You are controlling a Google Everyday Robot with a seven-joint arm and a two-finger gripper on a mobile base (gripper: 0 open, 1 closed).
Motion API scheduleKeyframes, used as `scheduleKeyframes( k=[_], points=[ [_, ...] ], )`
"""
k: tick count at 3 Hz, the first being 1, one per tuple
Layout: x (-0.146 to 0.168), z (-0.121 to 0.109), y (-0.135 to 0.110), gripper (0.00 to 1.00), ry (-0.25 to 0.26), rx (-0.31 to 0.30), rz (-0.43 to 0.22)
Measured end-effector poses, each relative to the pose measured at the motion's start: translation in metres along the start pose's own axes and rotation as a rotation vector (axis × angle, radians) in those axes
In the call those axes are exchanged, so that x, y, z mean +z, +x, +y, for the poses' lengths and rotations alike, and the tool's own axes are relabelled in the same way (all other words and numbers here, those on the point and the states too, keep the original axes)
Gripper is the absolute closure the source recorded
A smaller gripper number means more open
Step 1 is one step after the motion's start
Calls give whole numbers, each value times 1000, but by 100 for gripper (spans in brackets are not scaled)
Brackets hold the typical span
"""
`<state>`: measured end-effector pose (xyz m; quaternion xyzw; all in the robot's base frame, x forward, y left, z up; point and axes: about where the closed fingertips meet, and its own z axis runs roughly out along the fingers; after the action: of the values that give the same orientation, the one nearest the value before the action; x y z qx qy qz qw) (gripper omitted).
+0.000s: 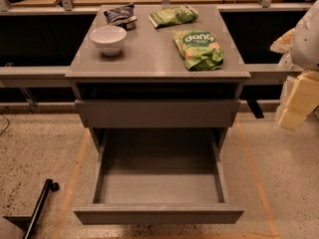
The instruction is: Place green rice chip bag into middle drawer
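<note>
The green rice chip bag (198, 49), bright green with white "dang" lettering, lies flat on the right half of the grey cabinet's top (149, 63). The middle drawer (158, 214) is pulled out toward me and its grey floor is bare. My gripper (294, 106), pale yellow under a white arm segment, hangs at the right edge of the view. It is right of the cabinet, level with the upper drawer, apart from the bag and holding nothing that I can see.
On the cabinet top there are also a white bowl (108, 39) at the left, a dark blue-black bag (120, 15) behind it and a paler green bag (173, 16) at the back. A narrower closed drawer front (157, 112) sits above the open drawer. A black rod (40, 205) lies on the floor at the lower left.
</note>
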<state>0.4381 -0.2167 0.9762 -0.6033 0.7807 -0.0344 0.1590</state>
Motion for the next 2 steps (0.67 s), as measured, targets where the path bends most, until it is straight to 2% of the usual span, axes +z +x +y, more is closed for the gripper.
scheduleKeyframes(
  k=[1, 2],
  points=[
    [0, 0, 0, 0, 0, 0, 0],
    [-3, -17, -3, 0, 22, 13, -22]
  ],
)
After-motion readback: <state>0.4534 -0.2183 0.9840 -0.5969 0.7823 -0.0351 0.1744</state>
